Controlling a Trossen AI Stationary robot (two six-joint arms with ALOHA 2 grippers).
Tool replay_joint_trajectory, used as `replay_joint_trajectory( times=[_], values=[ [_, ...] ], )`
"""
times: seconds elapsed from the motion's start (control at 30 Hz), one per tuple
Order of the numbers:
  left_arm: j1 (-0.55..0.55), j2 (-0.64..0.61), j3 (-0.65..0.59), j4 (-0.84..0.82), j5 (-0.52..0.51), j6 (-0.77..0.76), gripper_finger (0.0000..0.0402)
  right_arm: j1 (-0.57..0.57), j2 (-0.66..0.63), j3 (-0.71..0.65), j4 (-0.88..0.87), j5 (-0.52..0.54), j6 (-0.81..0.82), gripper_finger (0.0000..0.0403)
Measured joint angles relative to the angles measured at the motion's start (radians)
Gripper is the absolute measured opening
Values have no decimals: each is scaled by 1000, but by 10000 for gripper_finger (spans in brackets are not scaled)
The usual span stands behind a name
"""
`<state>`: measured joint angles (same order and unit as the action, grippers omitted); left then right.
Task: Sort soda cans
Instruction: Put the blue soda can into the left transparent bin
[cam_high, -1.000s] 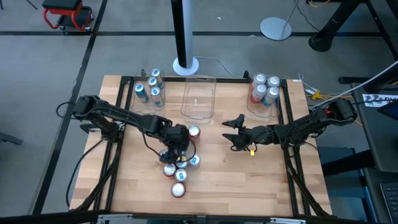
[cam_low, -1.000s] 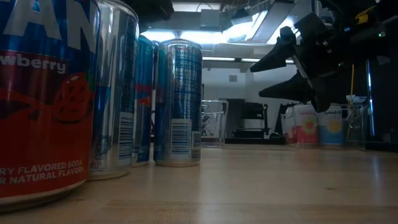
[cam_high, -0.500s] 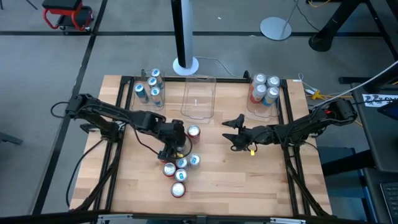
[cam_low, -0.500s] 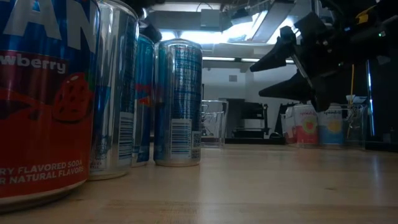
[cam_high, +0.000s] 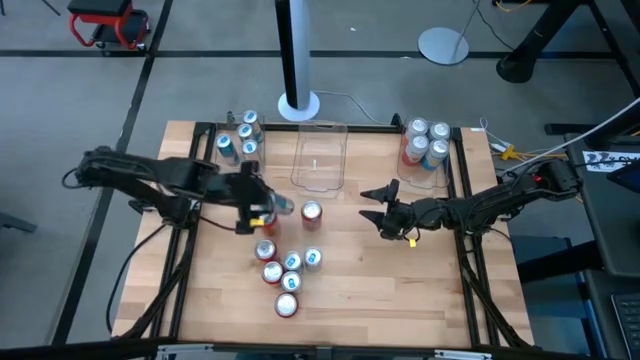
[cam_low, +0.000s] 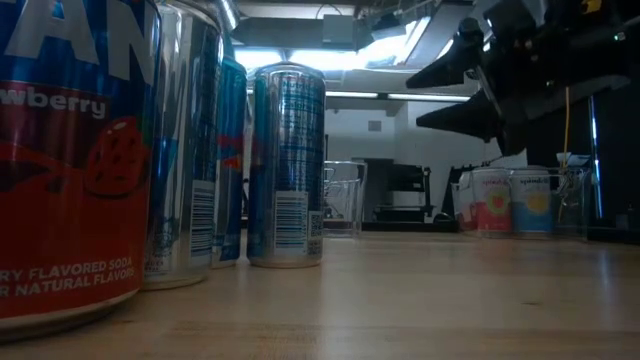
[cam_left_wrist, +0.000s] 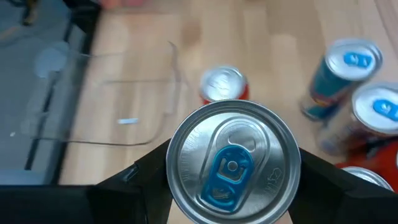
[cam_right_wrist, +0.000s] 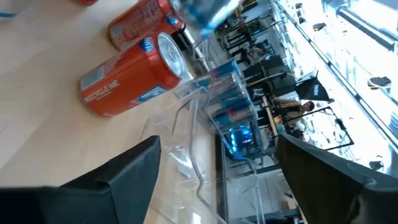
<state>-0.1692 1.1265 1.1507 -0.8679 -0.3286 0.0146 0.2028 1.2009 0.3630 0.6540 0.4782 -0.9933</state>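
Note:
My left gripper (cam_high: 268, 207) is shut on a blue-teal soda can (cam_high: 283, 207) held above the table, left of a lone red can (cam_high: 311, 211) that stands on its base. The left wrist view shows this can's silver top with a blue tab (cam_left_wrist: 231, 165) between my fingers. Several more cans (cam_high: 287, 270) stand clustered nearer the table's near edge; the low view shows them close up (cam_low: 285, 165). My right gripper (cam_high: 378, 205) hovers open right of the red can, above the wood; it also appears in the low view (cam_low: 470, 90). My left gripper pinches the blue-teal can between its two fingers (cam_left_wrist: 146, 171), one on each side of the body just under the top rim (cam_left_wrist: 180, 186). The fingers reach in from the table's left. The can is lifted clear of the table, its top facing the wrist camera.
Three clear bins stand along the far edge: the left bin (cam_high: 225, 165) holds blue cans, the middle bin (cam_high: 320, 175) has no cans in it, the right bin (cam_high: 412, 178) holds silver and red cans. Bare wood lies between the cluster and my right gripper.
My left gripper has pulled back from the can cluster toward the table's left and far side and risen, taking the blue-teal can with it, lifted clear. A red can it had covered now shows in the cluster. My right gripper has risen a little.

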Motion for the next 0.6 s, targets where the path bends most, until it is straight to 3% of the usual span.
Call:
replay_joint_trajectory(
  times=[0.17,0.4,0.6],
  values=[
    [0,-93,1,-34,-92,-38,229,0,-1,0,-1,0,-3,321],
    [10,-166,1,-154,-305,-167,229,0,-1,0,-6,0,-3,321],
    [70,-148,1,-338,-349,-332,230,0,-1,0,-9,0,-3,321]
  ],
)
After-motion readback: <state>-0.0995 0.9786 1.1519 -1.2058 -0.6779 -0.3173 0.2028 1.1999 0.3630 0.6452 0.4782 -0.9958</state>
